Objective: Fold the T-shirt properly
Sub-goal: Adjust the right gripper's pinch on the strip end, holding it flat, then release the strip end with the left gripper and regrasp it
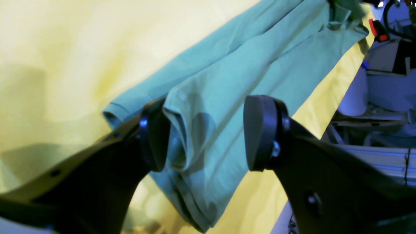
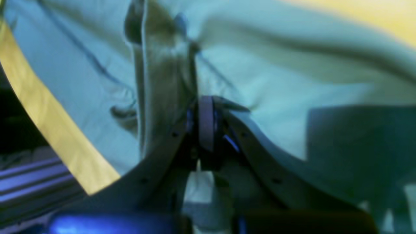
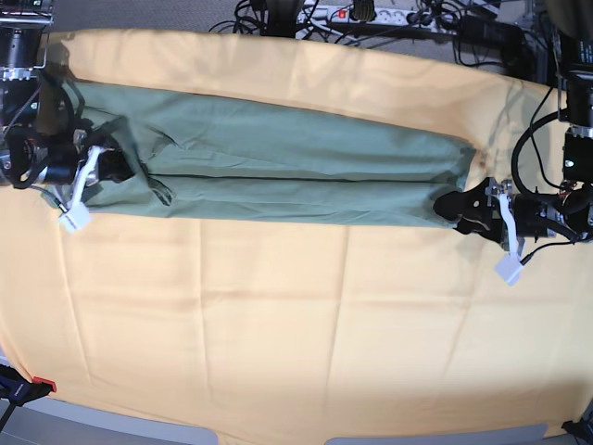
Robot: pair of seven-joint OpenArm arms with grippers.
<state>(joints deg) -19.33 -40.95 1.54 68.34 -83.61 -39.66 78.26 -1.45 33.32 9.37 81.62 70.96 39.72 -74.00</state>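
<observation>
The sage-green T-shirt (image 3: 278,171) lies on the table as a long strip folded lengthwise, with a seam line along its middle. My left gripper (image 3: 460,209) is at the strip's right end. In the left wrist view it (image 1: 208,135) is open, with a folded edge of the T-shirt (image 1: 227,81) between the fingers, against the left pad (image 1: 156,136). My right gripper (image 3: 119,165) is at the bunched left end. In the right wrist view it (image 2: 206,122) is shut on a raised fold of the T-shirt (image 2: 292,84).
The yellow-orange table cloth (image 3: 296,324) covers the whole table. Cables and a power strip (image 3: 371,14) run along the back edge. A red clamp (image 3: 42,385) sits at the front left corner. The table edge drops off beside my left gripper (image 1: 325,107).
</observation>
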